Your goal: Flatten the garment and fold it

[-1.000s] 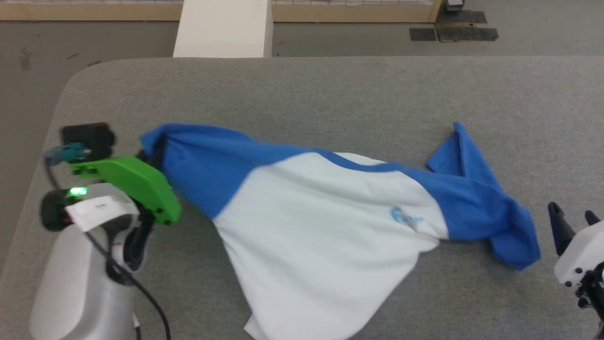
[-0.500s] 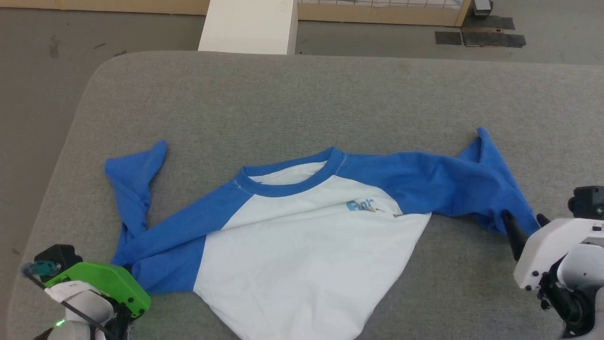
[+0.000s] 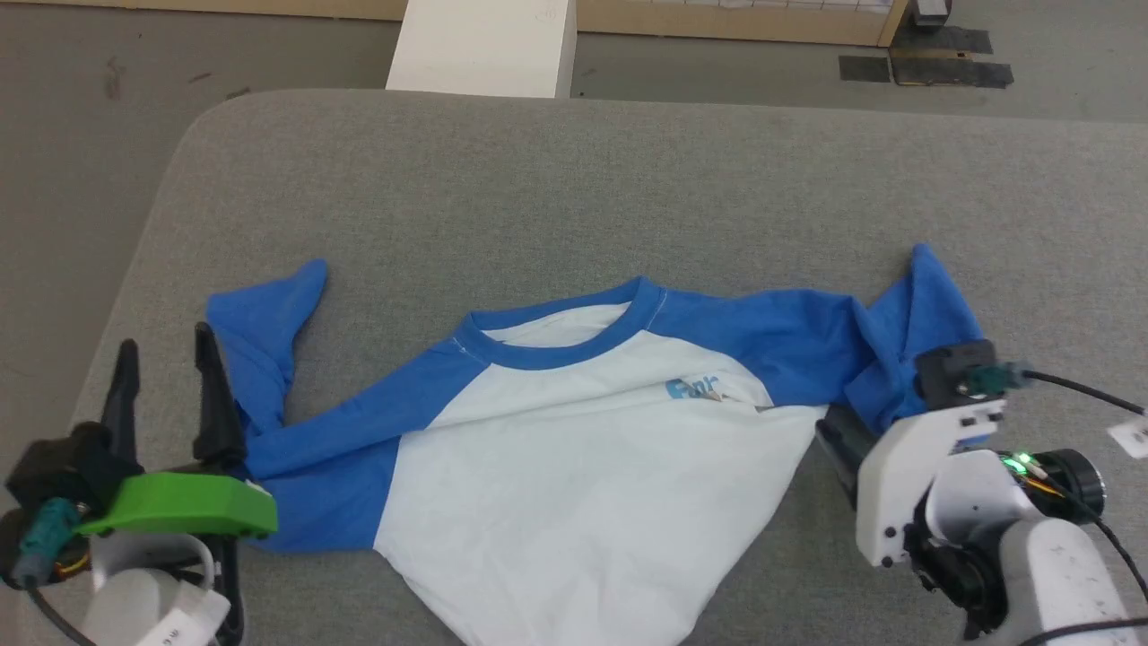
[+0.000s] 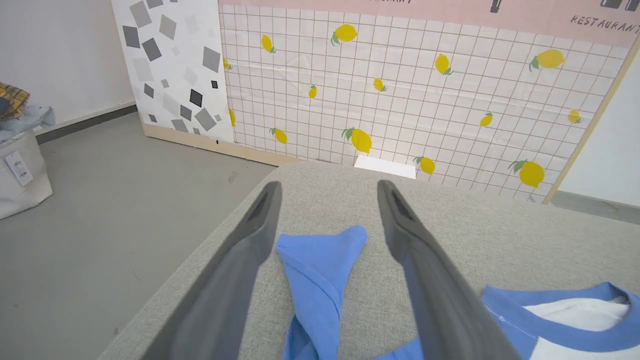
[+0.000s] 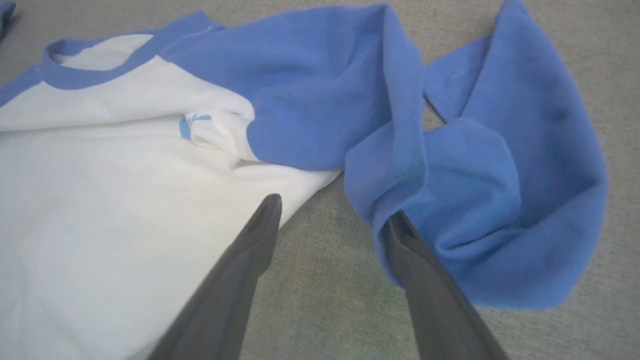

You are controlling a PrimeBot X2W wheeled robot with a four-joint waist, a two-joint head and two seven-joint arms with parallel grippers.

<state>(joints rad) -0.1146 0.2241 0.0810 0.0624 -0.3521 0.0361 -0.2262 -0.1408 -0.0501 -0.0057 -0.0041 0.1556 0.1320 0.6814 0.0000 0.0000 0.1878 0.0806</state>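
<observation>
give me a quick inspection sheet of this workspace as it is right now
surface: grey padded table, rounded far-left corner
job's things: garment front up, not flat; neckband showing; twisted sleeve on the robot's left; bunched sleeve on its right
clutter: nothing seen
grippers: left gripper open, fingers either side of the twisted sleeve's end in its wrist view; right gripper open, aimed between the white body and the bunched sleeve
cables: black cable off the right wrist, apart from the cloth
surroundings: grey floor, white block beyond the table, lemon-print wall, cloth bag
</observation>
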